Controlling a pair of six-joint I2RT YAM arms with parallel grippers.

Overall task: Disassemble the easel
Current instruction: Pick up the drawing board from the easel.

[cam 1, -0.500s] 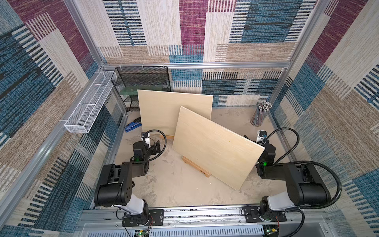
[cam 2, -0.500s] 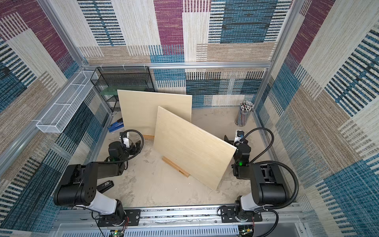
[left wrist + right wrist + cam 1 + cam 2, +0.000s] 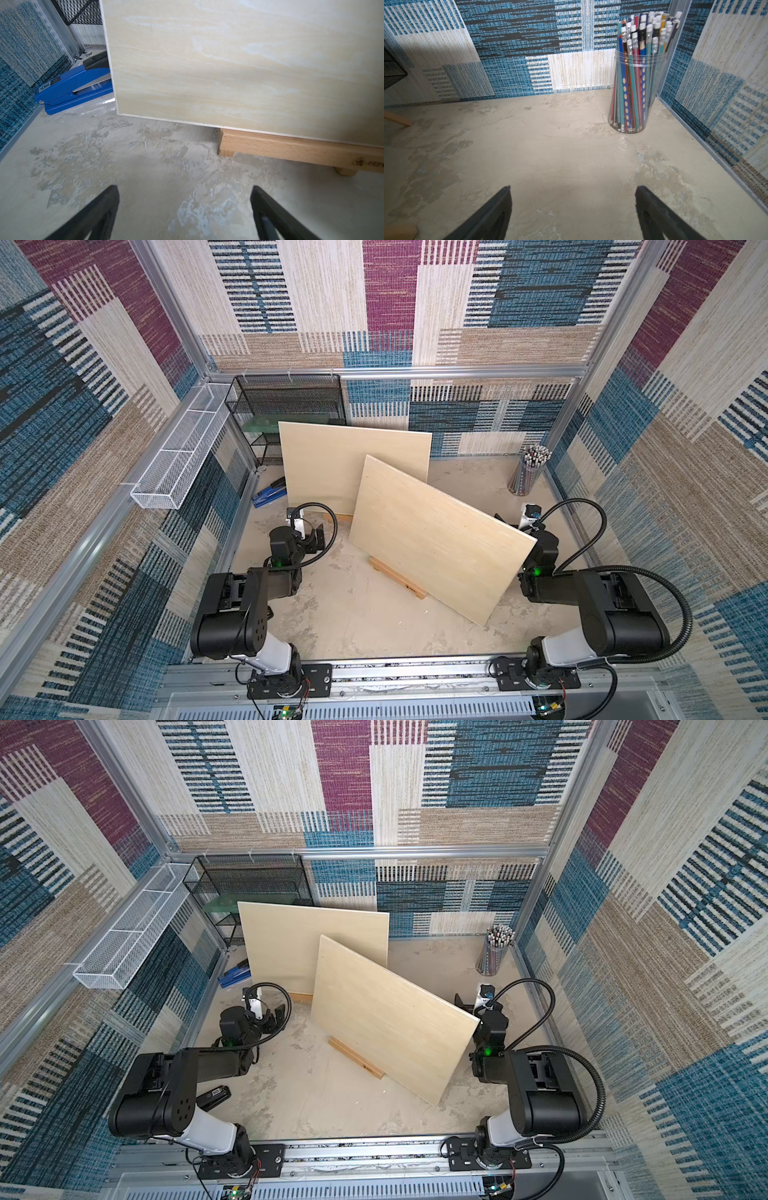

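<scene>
A pale wooden board (image 3: 440,539) leans tilted on a small wooden easel; the easel's ledge (image 3: 399,583) pokes out under the board's lower edge. Behind it a second pale board (image 3: 353,464) stands on another easel ledge (image 3: 291,149), seen close in the left wrist view. My left gripper (image 3: 313,537) hangs low over the floor in front of that back board (image 3: 249,62), open and empty (image 3: 185,189). My right gripper (image 3: 465,1002) sits behind the front board's right edge, open and empty (image 3: 573,189), facing the back right corner.
A blue stapler (image 3: 74,87) lies at the back left beside the back board. A clear jar of pencils (image 3: 637,83) stands in the back right corner. A black mesh shelf (image 3: 286,406) and a white wire basket (image 3: 178,460) line the left side. A small black device (image 3: 214,1096) lies under the left arm.
</scene>
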